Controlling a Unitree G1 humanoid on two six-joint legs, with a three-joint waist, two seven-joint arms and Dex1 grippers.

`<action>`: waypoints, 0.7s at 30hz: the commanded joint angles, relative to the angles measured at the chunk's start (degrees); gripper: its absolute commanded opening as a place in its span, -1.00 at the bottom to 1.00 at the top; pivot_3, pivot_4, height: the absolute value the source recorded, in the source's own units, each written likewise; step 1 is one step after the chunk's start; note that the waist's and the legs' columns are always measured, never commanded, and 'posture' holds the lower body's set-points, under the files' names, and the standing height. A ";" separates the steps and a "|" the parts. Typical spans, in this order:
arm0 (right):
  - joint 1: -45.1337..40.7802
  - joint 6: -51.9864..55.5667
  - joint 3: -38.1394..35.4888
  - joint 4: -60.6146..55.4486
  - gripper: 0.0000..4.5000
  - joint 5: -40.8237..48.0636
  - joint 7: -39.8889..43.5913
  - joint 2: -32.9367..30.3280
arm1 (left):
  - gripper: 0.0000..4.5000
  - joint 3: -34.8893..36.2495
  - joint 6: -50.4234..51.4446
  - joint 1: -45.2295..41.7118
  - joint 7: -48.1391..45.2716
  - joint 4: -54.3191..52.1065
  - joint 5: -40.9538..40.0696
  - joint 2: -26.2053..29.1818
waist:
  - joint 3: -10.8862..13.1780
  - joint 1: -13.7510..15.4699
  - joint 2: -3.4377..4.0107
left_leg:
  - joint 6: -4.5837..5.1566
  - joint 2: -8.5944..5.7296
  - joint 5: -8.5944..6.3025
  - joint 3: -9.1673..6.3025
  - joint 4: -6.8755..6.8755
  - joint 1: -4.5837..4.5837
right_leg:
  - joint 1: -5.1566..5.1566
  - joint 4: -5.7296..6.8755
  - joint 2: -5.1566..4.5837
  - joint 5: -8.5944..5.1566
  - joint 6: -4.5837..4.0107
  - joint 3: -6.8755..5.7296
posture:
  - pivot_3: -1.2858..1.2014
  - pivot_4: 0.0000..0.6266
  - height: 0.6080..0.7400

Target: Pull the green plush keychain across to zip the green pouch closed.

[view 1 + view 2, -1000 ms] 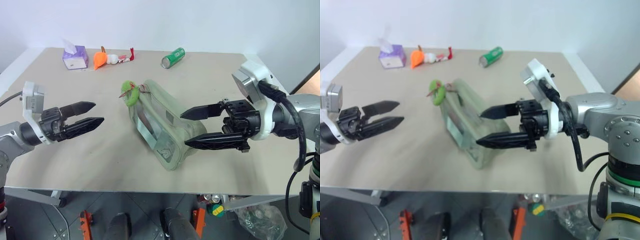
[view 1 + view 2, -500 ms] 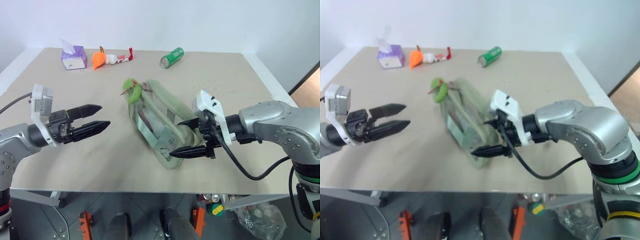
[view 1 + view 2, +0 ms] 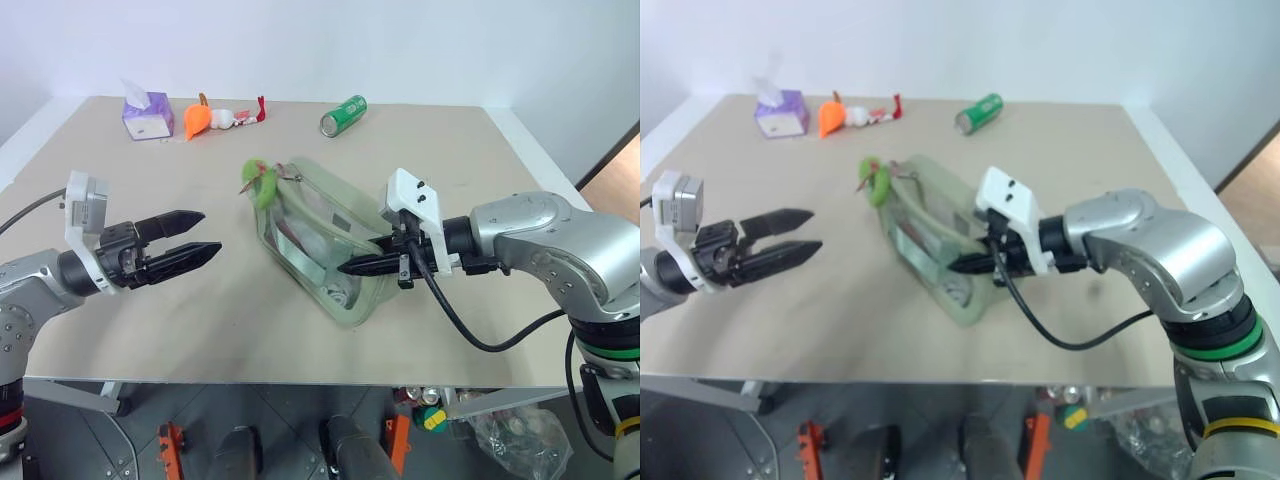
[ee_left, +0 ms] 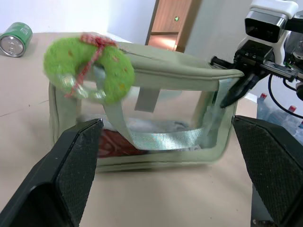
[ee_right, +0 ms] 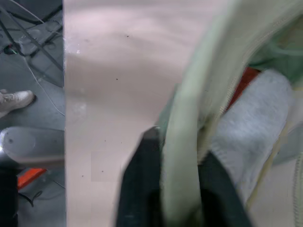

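The green pouch (image 3: 318,252) lies at the table's middle, its top open, with clear side panels (image 4: 161,118). The green plush keychain (image 3: 262,184) hangs at the pouch's far end, a curved lime plush with red cord (image 4: 90,66). My right gripper (image 3: 347,268) is shut on the pouch's fabric rim (image 5: 189,137) at the near right end. My left gripper (image 3: 210,231) stands open to the left of the pouch, apart from it, pointing at its side. Nothing sits between the left fingers (image 4: 71,165).
Along the table's far edge stand a purple tissue box (image 3: 147,114), an orange plush toy (image 3: 201,120) and a green can (image 3: 345,114) lying on its side. Bare tabletop (image 3: 150,320) lies around the pouch. The front table edge runs just below both arms.
My right gripper has dropped in toward the pouch's near end and shut on its rim. The pouch has shifted slightly. My left gripper has stayed in place, open.
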 commanded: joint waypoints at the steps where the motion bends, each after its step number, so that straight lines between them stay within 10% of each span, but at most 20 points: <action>1: 0.26 -3.14 0.42 -1.34 -0.95 -1.95 2.99 -1.53 | 1.00 1.60 -1.22 0.03 0.26 -0.54 -0.42 -0.14 | 0.00 0.00 0.00 | 0.00 0.00 0.00 0.00 -0.01 0.00 | 0.00 0.00 0.00 0.00 0.00 0.00 | 0.03 -0.52 1.00; 13: 3.71 -38.71 -2.41 10.74 -0.95 -15.00 14.15 0.59 | 1.00 5.54 -0.35 -2.31 2.93 4.05 -4.65 -2.06 | 0.00 -0.03 -0.01 | -0.01 0.01 0.03 0.01 0.03 0.01 | 0.00 0.01 0.02 0.09 0.01 -0.03 | 0.03 -0.52 1.00; 21: 3.20 -39.95 -3.73 15.16 -0.95 -11.67 25.76 0.17 | 1.00 8.28 1.42 -2.76 5.67 5.69 -8.55 -1.77 | 0.01 0.06 -0.01 | -0.01 -0.02 0.02 -0.05 0.01 -0.03 | 0.02 0.00 -0.06 0.03 0.05 -0.08 | 0.03 -0.52 1.00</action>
